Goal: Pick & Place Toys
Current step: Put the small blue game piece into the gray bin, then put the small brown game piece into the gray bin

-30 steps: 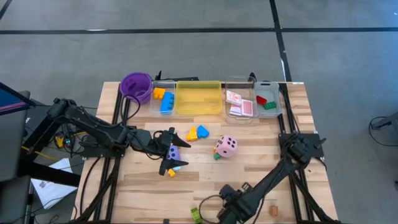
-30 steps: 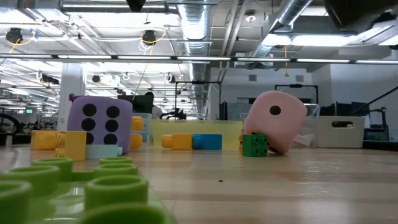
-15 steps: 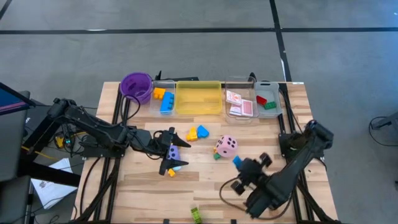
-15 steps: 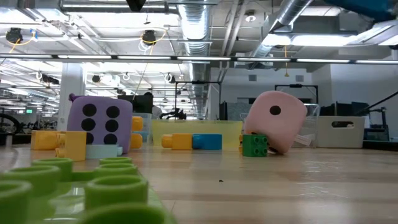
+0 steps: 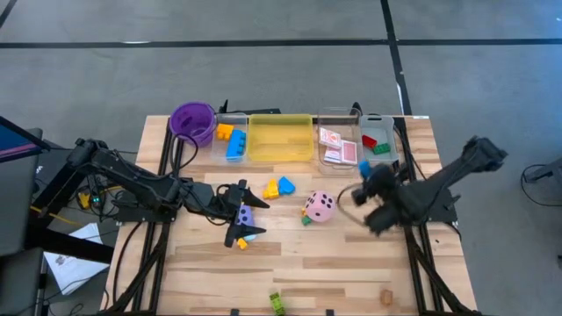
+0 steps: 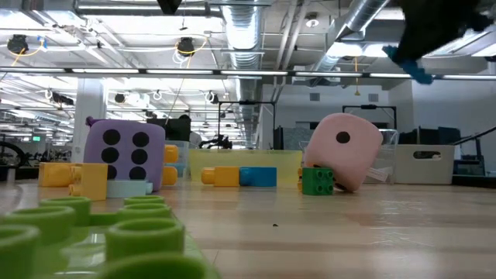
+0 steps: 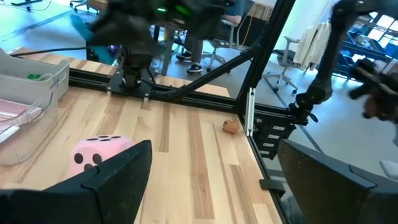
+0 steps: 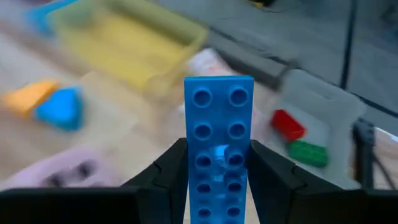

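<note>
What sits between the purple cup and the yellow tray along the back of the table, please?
In the high view, a clear tray sits between the purple cup and the yellow tray, holding an orange block and a blue block.

Two dice: pink [image 5: 320,206], purple [image 5: 245,213]; one purple cup [image 5: 192,121]; four trays [image 5: 281,139].

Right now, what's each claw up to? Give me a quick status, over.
Right claw shut on a blue block, airborne near the clear trays. Left claw open, high above the purple die. Nothing visibly blocking the carry.

No readable text, labels or numbers anywhere (the dice carry only dots).
</note>
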